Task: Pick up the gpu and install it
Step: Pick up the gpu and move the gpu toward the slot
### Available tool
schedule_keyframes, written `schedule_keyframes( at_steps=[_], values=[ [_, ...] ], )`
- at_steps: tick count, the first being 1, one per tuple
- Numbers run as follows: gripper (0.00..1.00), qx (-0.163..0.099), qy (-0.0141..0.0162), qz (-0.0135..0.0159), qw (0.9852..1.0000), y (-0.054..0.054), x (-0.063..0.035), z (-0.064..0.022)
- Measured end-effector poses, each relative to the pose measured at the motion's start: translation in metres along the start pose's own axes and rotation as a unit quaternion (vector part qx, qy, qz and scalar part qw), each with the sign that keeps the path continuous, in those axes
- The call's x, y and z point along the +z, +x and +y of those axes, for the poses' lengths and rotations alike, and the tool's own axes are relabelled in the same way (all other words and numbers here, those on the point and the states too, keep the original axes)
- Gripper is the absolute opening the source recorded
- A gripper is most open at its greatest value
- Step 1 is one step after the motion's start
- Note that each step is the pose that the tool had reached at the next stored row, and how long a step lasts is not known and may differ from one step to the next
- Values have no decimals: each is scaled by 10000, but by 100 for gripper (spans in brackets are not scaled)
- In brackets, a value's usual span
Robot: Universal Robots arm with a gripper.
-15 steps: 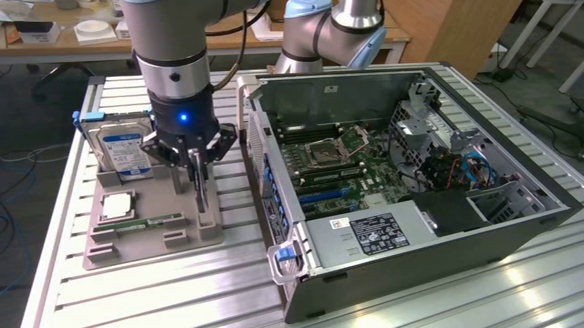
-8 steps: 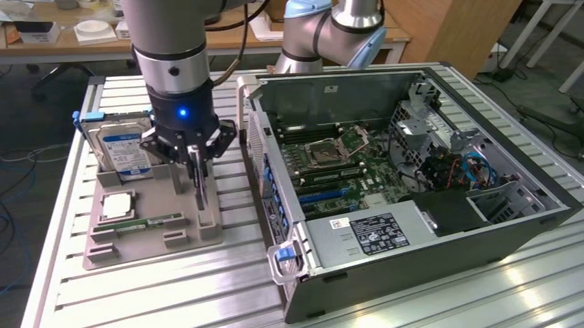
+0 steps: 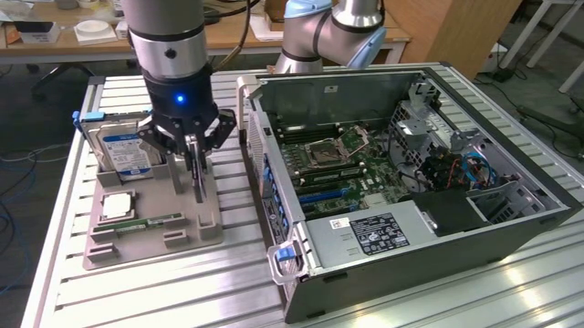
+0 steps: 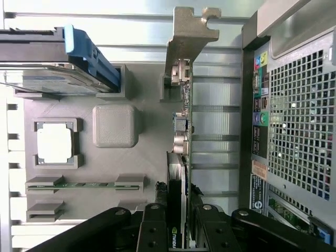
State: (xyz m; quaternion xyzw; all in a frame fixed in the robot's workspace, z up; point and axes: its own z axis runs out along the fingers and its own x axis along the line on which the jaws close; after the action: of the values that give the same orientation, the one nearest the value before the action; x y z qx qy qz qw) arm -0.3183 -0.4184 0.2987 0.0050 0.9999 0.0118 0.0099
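Note:
The gpu [image 3: 197, 179] is a thin black card standing on edge over the grey tray [image 3: 155, 240], just beside the open computer case [image 3: 401, 236]. My gripper [image 3: 193, 152] comes down on it from above and is shut on its top edge. In the wrist view the gpu [image 4: 178, 134] runs edge-on, with its silver bracket [image 4: 185, 37] at the far end. My gripper [image 4: 177, 218] pinches it, with one black finger [image 4: 153, 227] on each side. I cannot tell whether the card's lower edge still sits in the tray's slot.
The tray also holds a silver hard drive with a blue label [image 3: 123, 147], a square processor [image 3: 119, 205] and a green memory stick [image 3: 146, 223]. The case lies open with its motherboard [image 3: 338, 171] facing up. Another arm's base [image 3: 319, 37] stands behind the case.

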Motion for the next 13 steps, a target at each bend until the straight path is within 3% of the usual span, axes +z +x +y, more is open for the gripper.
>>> schedule_keyframes(
  at_steps=[13],
  values=[
    [26,-2,0,34,10000,-7,-344,8]
  ],
)
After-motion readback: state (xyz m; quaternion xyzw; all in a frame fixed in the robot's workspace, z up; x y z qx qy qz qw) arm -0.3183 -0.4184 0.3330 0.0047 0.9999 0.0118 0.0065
